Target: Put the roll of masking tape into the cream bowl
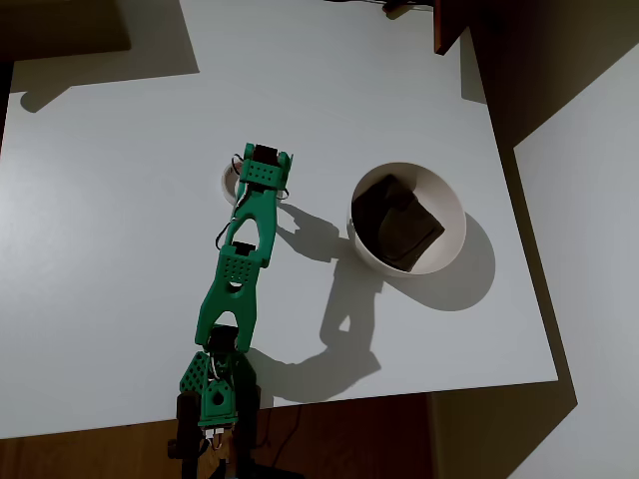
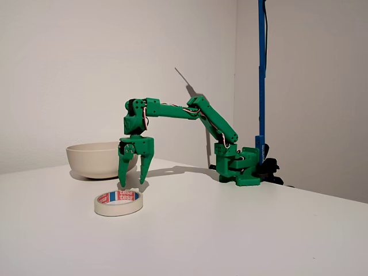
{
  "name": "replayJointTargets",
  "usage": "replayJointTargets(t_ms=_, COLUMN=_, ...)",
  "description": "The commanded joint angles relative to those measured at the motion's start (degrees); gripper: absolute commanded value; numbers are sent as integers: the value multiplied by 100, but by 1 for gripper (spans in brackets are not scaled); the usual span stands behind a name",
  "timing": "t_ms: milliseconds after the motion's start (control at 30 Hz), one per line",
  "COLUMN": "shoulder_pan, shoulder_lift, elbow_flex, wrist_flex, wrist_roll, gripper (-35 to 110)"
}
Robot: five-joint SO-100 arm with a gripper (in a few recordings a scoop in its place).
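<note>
The roll of masking tape (image 2: 119, 203) lies flat on the white table, a cream ring with a red and blue label inside. In the overhead view only its left edge (image 1: 230, 181) peeks out from under the green arm's head. My gripper (image 2: 132, 183) points straight down with its two fingers spread open and nothing between them. Its tips hang just above and slightly behind the tape. From above, my gripper (image 1: 259, 180) sits over the roll. The cream bowl (image 1: 439, 188) with a dark brown patch inside stands to the right, a short gap away; in the fixed view the bowl (image 2: 92, 161) is behind the gripper.
The arm's base (image 1: 215, 394) sits at the table's near edge in the overhead view. A blue pole (image 2: 261, 69) rises behind the base. A dark wooden piece (image 1: 449, 25) juts over the table's far right corner. The table's right edge runs close past the bowl.
</note>
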Motion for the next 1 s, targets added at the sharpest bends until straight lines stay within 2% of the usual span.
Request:
replayJointTargets(t_ms=0, shoulder_pan=-97, shoulder_lift=325, elbow_flex=-448, wrist_flex=185, wrist_roll=141, gripper=19)
replayJointTargets(t_ms=633, shoulder_pan=-308, shoulder_lift=-457, elbow_flex=-457, wrist_flex=70, wrist_roll=246, gripper=18)
replayJointTargets(t_ms=967, shoulder_pan=-369, shoulder_lift=-809, elbow_flex=-457, wrist_flex=-290, wrist_roll=264, gripper=10)
